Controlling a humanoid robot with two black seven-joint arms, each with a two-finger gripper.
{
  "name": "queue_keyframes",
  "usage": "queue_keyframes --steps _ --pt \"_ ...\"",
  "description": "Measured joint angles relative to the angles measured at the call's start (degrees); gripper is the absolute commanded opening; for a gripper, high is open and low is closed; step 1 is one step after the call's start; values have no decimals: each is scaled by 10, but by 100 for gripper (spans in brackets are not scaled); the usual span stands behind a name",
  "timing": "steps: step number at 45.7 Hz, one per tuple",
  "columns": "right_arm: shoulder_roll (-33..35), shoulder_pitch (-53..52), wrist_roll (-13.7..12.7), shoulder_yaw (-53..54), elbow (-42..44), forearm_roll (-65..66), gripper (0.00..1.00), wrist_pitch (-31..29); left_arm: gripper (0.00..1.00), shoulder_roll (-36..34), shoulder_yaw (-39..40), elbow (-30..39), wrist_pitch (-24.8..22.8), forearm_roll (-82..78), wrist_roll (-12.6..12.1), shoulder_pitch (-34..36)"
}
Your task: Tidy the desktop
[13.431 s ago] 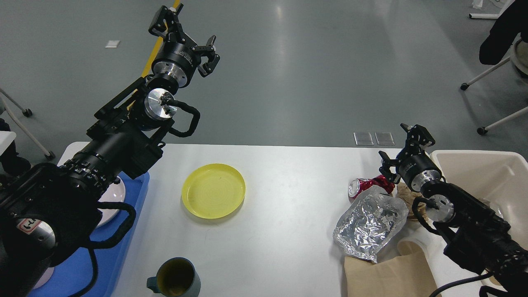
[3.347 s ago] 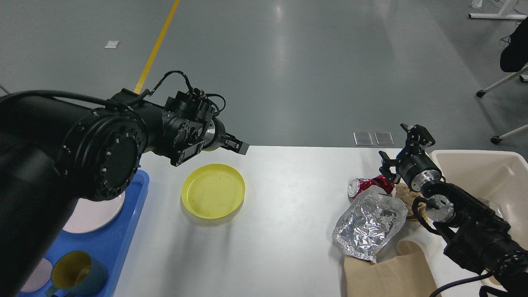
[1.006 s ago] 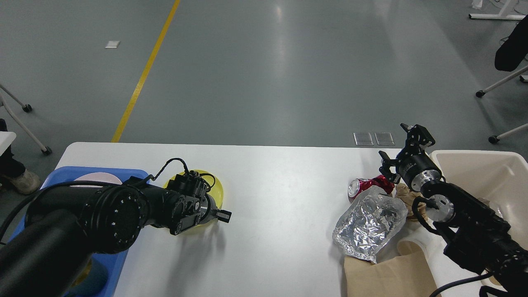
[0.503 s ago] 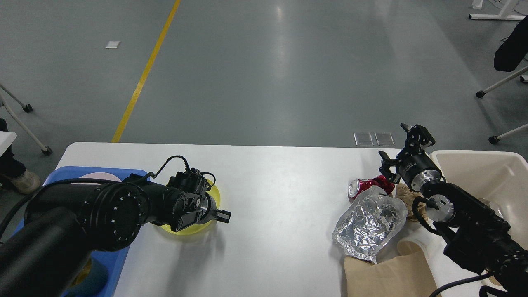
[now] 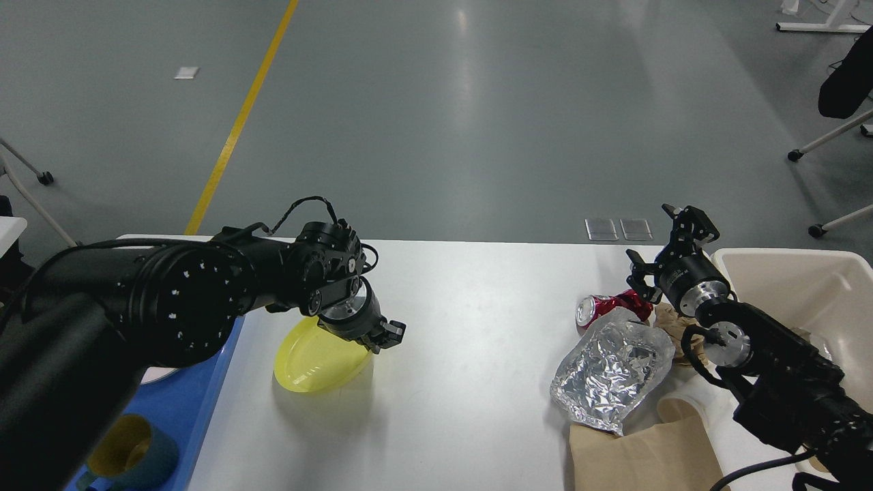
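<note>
The white desktop (image 5: 464, 327) fills the lower view. The left gripper (image 5: 383, 334) pinches the right rim of a yellow plate (image 5: 315, 361), tilting it up off the surface, likely to carry it to the blue tray (image 5: 194, 409) at the left edge, where a mug (image 5: 133, 453) already sits. The right gripper (image 5: 672, 249) hangs with fingers spread, holding nothing, above a crushed can (image 5: 600, 307), foil bag (image 5: 610, 372) and brown paper (image 5: 641, 453), all beside a beige bin (image 5: 818, 273), seemingly for rubbish.

Black jointed arms, silver wrist rings, looped black cables.
</note>
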State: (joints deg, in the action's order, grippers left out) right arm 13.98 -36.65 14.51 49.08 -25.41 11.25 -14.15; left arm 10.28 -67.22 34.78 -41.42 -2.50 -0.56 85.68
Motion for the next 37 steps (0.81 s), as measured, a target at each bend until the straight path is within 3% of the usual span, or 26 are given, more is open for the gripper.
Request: queue_keyframes --steps 12,20,32,35,37 --pt "0 0 0 0 0 0 100 0 0 -4 5 6 -126 33 1 98" --pt "0 0 0 0 0 0 100 0 0 -4 4 31 -135 44 5 140" --pt "0 0 0 0 0 0 100 0 1 -4 -1 37 -136 45 6 142" --pt "0 0 0 0 0 0 100 0 14 -4 -3 37 -136 45 6 142" --pt "0 0 0 0 0 0 100 0 36 -4 -6 37 -136 45 6 142"
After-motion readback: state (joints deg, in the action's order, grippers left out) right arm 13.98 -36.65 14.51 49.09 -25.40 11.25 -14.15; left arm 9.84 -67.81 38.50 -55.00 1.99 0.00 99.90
